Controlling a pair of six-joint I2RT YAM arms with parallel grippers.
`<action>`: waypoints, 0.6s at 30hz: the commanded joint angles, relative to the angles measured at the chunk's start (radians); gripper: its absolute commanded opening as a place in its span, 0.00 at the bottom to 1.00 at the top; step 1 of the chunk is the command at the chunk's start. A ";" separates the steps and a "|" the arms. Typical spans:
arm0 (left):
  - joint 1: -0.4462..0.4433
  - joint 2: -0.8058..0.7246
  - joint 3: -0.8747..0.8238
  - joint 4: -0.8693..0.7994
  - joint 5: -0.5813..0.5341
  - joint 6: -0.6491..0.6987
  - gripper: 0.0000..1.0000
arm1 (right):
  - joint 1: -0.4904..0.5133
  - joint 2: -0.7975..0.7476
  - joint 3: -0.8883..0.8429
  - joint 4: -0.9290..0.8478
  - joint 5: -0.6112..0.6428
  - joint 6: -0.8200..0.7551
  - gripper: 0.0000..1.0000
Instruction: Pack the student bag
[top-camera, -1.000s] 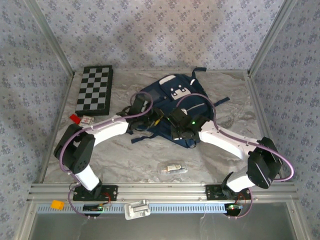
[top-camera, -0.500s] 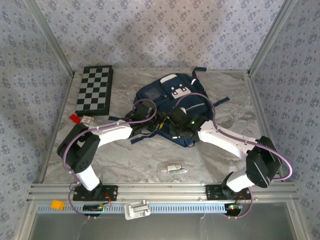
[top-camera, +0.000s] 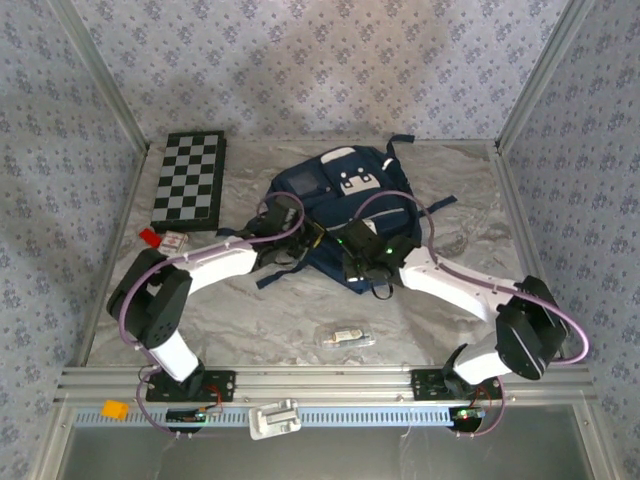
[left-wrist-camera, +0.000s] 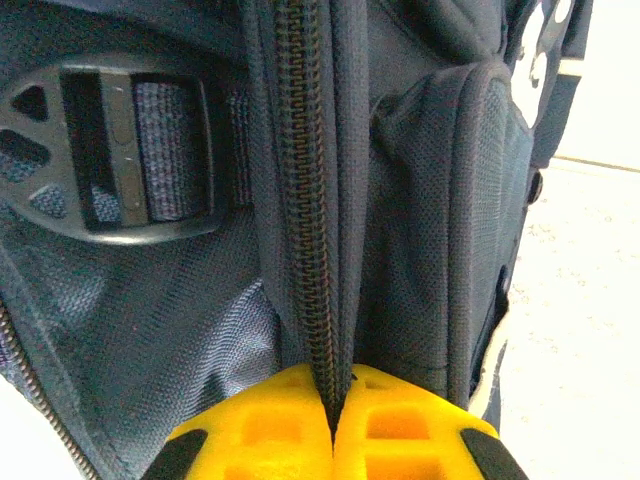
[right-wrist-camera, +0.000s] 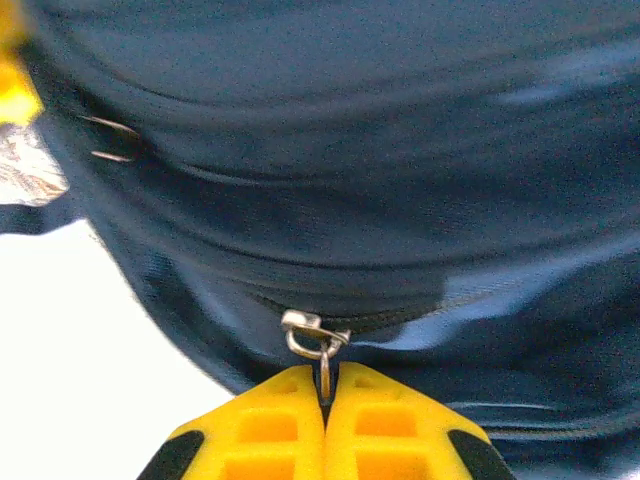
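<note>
The student bag (top-camera: 300, 186), navy blue with white panels, lies flat at the middle back of the table. My left gripper (top-camera: 308, 238) is at the bag's near left edge. In the left wrist view its yellow fingers (left-wrist-camera: 260, 430) are shut on the bag's closed zipper seam (left-wrist-camera: 306, 200), beside a dark strap buckle (left-wrist-camera: 110, 150). My right gripper (top-camera: 344, 246) is at the bag's near edge, close to the left one. In the right wrist view its fingers (right-wrist-camera: 390, 430) are shut on the metal zipper pull (right-wrist-camera: 316, 338) of the bag (right-wrist-camera: 350, 150).
A folded chessboard (top-camera: 190, 178) lies at the back left. A small red item (top-camera: 149, 237) and a small card (top-camera: 175, 240) sit near it. A clear packet (top-camera: 347, 337) lies near the front rail (top-camera: 330, 382). Straps (top-camera: 440, 205) trail off the bag's right.
The left gripper has closed on the zipper seam. Both grippers have stayed about where they were.
</note>
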 joint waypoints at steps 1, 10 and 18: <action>0.159 -0.049 0.052 -0.077 0.041 0.146 0.00 | -0.058 -0.091 -0.055 -0.134 0.057 -0.006 0.00; 0.291 0.077 0.244 -0.183 0.209 0.361 0.00 | 0.025 -0.058 0.066 -0.129 0.055 -0.080 0.00; 0.359 0.167 0.396 -0.320 0.312 0.488 0.16 | 0.107 0.158 0.264 0.031 -0.039 -0.029 0.00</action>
